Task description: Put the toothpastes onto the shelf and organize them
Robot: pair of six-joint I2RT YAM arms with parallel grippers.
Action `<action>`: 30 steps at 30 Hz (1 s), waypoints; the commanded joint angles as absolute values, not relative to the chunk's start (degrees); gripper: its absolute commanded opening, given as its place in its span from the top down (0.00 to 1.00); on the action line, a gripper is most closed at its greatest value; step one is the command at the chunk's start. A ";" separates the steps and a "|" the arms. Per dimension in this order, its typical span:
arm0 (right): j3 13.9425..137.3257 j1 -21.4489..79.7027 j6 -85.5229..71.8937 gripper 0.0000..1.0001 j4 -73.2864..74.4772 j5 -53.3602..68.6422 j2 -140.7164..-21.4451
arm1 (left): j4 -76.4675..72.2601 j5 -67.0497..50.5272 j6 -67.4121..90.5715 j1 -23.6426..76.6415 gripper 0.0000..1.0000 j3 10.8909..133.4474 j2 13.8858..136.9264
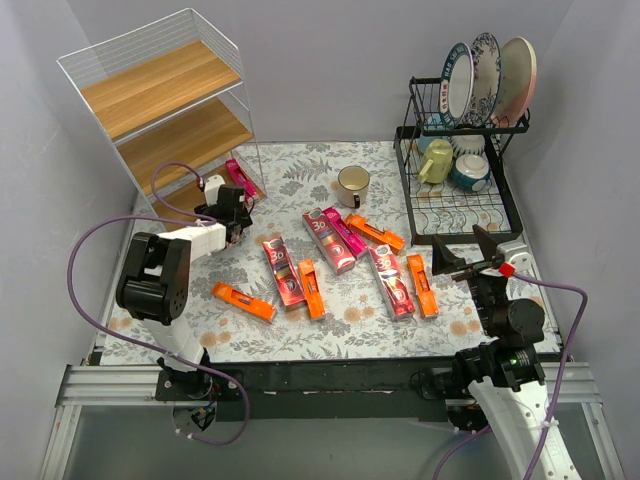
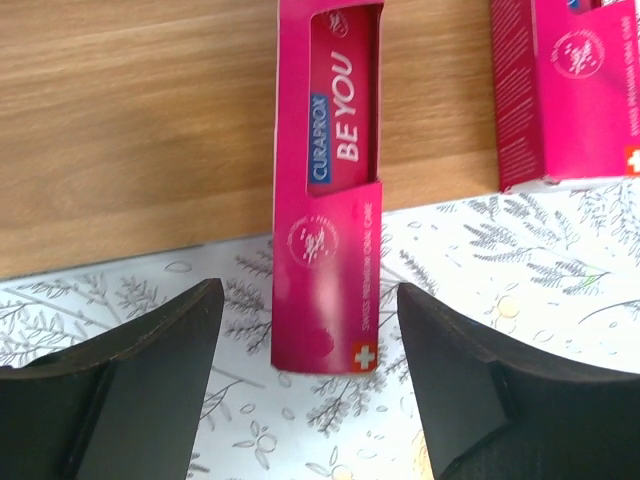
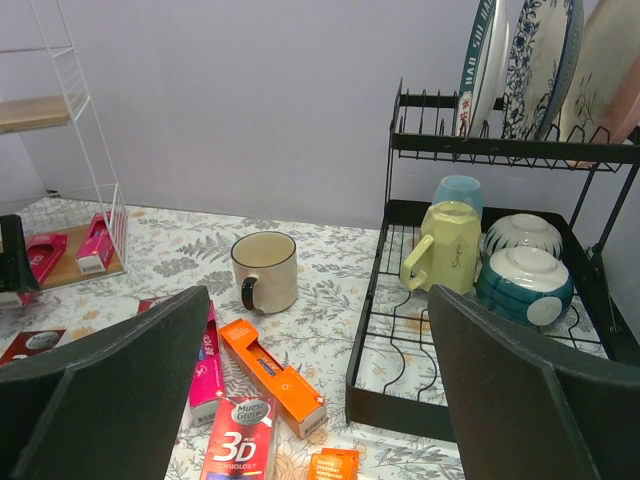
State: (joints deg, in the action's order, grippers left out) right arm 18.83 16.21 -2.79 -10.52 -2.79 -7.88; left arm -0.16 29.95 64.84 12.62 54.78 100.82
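Note:
The shelf (image 1: pixel 165 95) stands at the far left, a white wire frame with wooden boards. A magenta toothpaste (image 2: pixel 330 190) lies half on the bottom board (image 2: pixel 130 120), its near end on the tablecloth. My left gripper (image 2: pixel 310 295) is open just in front of it, its fingers (image 2: pixel 150 380) clear of the carton on both sides. A second magenta carton (image 2: pixel 570 90) lies to the right of it. Several orange (image 1: pixel 243 302), dark red "3D" (image 1: pixel 283 270) and magenta (image 1: pixel 345 230) toothpastes lie scattered mid-table. My right gripper (image 1: pixel 465 262) hangs open and empty at the right.
A black wire dish rack (image 1: pixel 455 190) with plates, bowls and a green mug stands at the far right. A cream mug (image 1: pixel 352 185) sits between shelf and rack. In the right wrist view an orange carton (image 3: pixel 272 375) lies close to the rack's front corner.

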 commanded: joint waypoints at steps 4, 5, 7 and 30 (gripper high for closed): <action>18.90 16.61 -2.55 0.01 -12.66 -2.72 -8.00 | 2.20 30.50 66.09 13.97 0.35 53.70 97.56; 18.90 16.61 -2.55 0.01 -12.66 -2.72 -7.91 | 2.28 30.41 66.27 14.15 0.36 53.88 97.99; 18.90 16.61 -2.55 0.01 -12.66 -2.64 -8.00 | 2.55 30.32 66.27 14.24 0.42 54.49 98.52; 18.98 16.52 -2.37 0.01 -12.30 -2.55 -8.79 | 0.97 34.01 64.95 14.15 0.61 63.19 106.26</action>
